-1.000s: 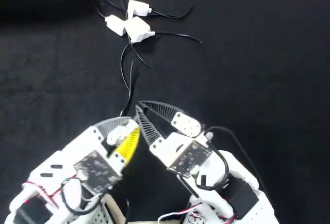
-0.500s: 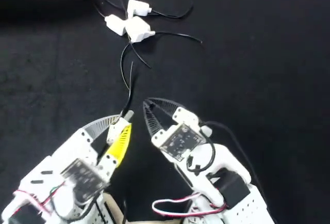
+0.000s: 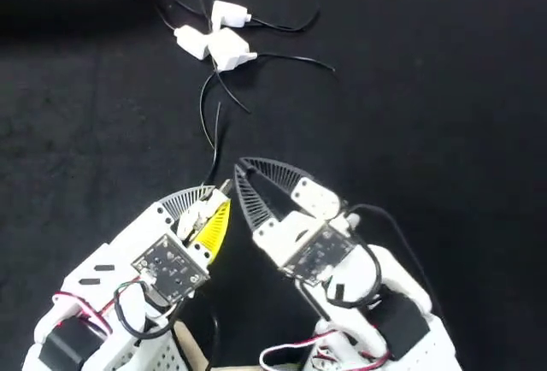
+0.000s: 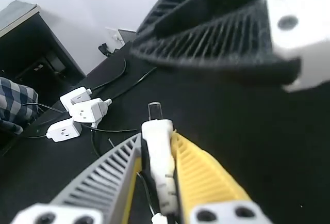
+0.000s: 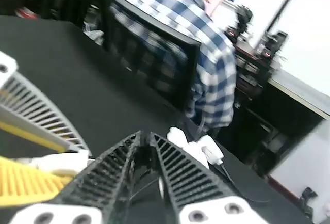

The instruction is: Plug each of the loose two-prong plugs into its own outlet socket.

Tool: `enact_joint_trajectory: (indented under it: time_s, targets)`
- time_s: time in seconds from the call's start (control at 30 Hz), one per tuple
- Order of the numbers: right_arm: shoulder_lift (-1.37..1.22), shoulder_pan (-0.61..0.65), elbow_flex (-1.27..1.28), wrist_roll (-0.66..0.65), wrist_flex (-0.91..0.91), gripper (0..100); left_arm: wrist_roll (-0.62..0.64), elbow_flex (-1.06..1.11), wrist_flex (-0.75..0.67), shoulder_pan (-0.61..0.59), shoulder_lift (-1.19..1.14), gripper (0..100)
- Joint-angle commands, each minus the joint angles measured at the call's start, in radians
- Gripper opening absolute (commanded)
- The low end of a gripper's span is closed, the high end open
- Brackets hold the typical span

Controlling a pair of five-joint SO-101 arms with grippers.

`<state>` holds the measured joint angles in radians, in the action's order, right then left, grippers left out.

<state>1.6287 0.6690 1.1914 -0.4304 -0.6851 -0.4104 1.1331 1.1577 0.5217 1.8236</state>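
Grey-and-yellow ribbed left pincer [image 3: 214, 193] is clamped on a white two-prong plug [image 4: 159, 154], prongs sticking out past its fingertips, thin black cord [image 3: 214, 136] trailing ahead. Three white plastic outlet sockets [image 3: 215, 36] lie close together, roughly straight ahead along the plug's long axis. Black ribbed right pincer [image 3: 242, 169] sits just beside, fingertips pressed together on nothing visible, no nearer to them

Soft, even light falls from above onto the matte black desk [image 3: 444, 114], which swallows it and shows hardly a shadow. The white sockets [image 3: 218, 42] near the far edge glare almost featureless. In both wrist views the pale wall [image 4: 103, 7] behind burns bright against the dark desk.
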Motion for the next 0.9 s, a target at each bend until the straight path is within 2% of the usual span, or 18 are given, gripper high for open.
enact_joint_trajectory:
  time_s: [0.0,0.33,0.6,0.73,0.87]
  targets:
    - [-0.005,0.012,0.059,0.002,0.071,1.1,0.005,-0.016,-0.026,-0.001,0.002,3]
    - [-0.005,-0.002,0.295,0.009,0.233,1.1,0.009,-0.102,0.005,0.001,0.002,3]
    - [-0.005,-0.005,0.366,0.011,0.238,1.1,0.011,-0.199,0.078,0.001,0.002,3]
    - [-0.005,-0.005,0.383,0.011,0.244,1.1,0.068,-0.246,0.097,0.001,0.002,3]
    - [0.001,-0.005,0.383,0.009,0.245,1.1,0.066,-0.225,0.097,-0.001,0.002,3]
